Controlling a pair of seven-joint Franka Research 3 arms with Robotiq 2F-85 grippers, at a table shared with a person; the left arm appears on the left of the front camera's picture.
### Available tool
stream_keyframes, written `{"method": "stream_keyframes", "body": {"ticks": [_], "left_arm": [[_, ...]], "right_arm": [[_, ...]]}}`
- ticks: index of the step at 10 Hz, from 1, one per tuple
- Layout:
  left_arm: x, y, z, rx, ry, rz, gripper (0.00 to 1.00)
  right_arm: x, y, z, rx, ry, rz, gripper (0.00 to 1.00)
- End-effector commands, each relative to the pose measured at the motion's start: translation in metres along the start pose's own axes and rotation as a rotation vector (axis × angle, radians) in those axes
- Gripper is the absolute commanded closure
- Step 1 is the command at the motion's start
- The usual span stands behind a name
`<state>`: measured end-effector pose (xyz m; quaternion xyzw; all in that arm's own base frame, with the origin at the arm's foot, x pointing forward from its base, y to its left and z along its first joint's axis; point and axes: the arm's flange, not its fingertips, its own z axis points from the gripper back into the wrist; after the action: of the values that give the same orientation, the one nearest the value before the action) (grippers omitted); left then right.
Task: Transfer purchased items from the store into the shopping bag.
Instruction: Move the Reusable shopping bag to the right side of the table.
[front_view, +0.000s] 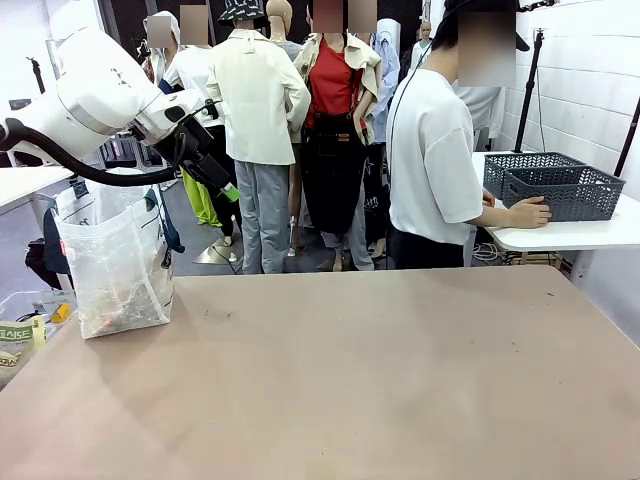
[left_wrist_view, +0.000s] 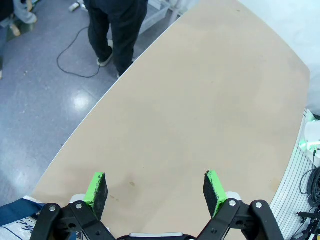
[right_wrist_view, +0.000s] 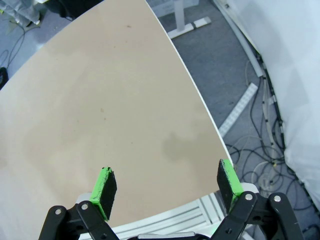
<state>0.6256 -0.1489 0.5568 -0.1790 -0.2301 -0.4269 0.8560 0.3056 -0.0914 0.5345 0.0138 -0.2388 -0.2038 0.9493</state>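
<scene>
The shopping bag (front_view: 118, 268) stands upright at the far left edge of the counter (front_view: 340, 380), close to the corner, with a few small purchased items (front_view: 122, 305) showing dimly through its translucent plastic at the bottom. From the bag rightward the tan counter top lies bare across its middle and right side, out to the far edge and the right edge.

The left arm hangs above the bag, its left gripper (left_wrist_view: 156, 187) spread wide with nothing between the green pads, looking down on bare counter near the rounded far edge. The right gripper (right_wrist_view: 167, 184) is likewise spread wide and holds nothing, poised over the counter's edge, with grey floor and loose cables beyond.

Past the far edge a person in a white shirt stands turned toward a white side table (front_view: 570, 235), one hand (front_view: 528, 212) resting against two dark grey lattice baskets (front_view: 552, 185).
</scene>
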Motion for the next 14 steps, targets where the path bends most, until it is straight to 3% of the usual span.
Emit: {"method": "stream_keyframes", "body": {"ticks": [1,14], "left_arm": [[0.0006,0.0012,0.0005,0.011,-0.009,0.006,0.0],[0.0006,0.0012,0.0005,0.011,-0.009,0.006,0.0]], "right_arm": [[-0.0028,-0.0025,-0.001,-0.007,0.01,0.008,0.0],[-0.0028,-0.0025,-0.001,-0.007,0.01,0.008,0.0]]}}
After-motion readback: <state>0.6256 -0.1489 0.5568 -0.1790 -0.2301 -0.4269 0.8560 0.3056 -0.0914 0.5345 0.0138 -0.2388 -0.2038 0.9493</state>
